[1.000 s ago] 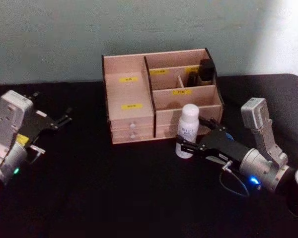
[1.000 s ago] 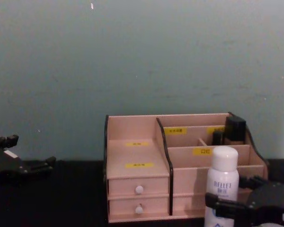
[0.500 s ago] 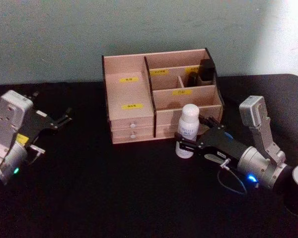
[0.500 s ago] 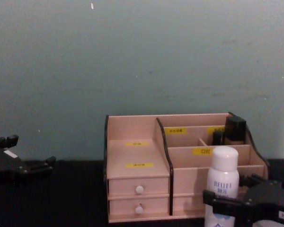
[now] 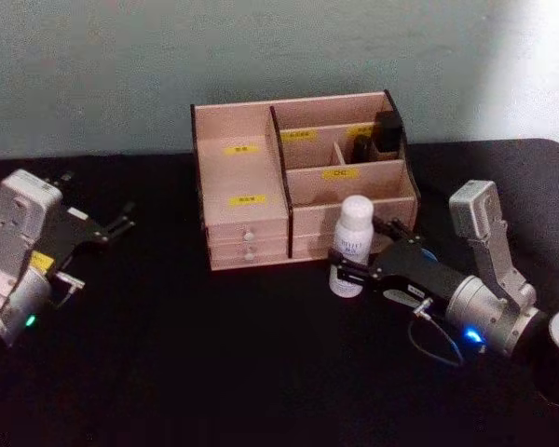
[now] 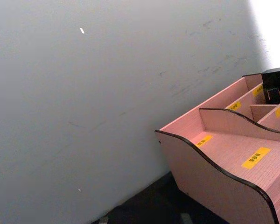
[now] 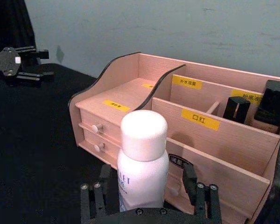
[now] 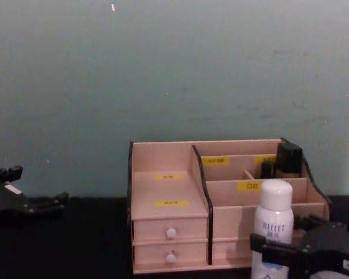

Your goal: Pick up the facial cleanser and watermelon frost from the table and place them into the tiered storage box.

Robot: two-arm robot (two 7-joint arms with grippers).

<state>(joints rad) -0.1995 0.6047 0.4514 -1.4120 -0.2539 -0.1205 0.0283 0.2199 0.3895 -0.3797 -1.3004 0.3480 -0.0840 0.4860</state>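
1. Work surface: a black table (image 5: 214, 354) stands against a pale grey-green wall (image 5: 121, 65).
2. The tiered storage box (image 5: 261, 177) sits at the rear centre of the table, close to the wall. Its open compartments step down toward the robot.
3. The box's left section has a flat shelf with yellow labels (image 5: 243, 148). Below it are two small drawers (image 5: 249, 238) with white knobs, and both drawers are closed.
4. The box's right section is divided into several labelled compartments. Two black items (image 5: 387, 130) stand upright in the rear right compartment. What they are cannot be told.
5. The facial cleanser (image 5: 353, 237) is a white bottle with a white cap and blue print. It stands upright on the table just in front of the box's right half, outside every compartment.
6. The right gripper (image 5: 357, 250) reaches in from the right, low over the table.
   - Its jaws are spread, with one on each side of the bottle's lower body.
   - In the right wrist view the fingers (image 7: 91, 196) flank the bottle with a narrow gap on either side.
   - The bottle is straddled but not clamped.
7. The left gripper (image 5: 123, 218) is on the left side of the table, well apart from the box and the bottle. Its fingers are spread apart and it holds nothing.
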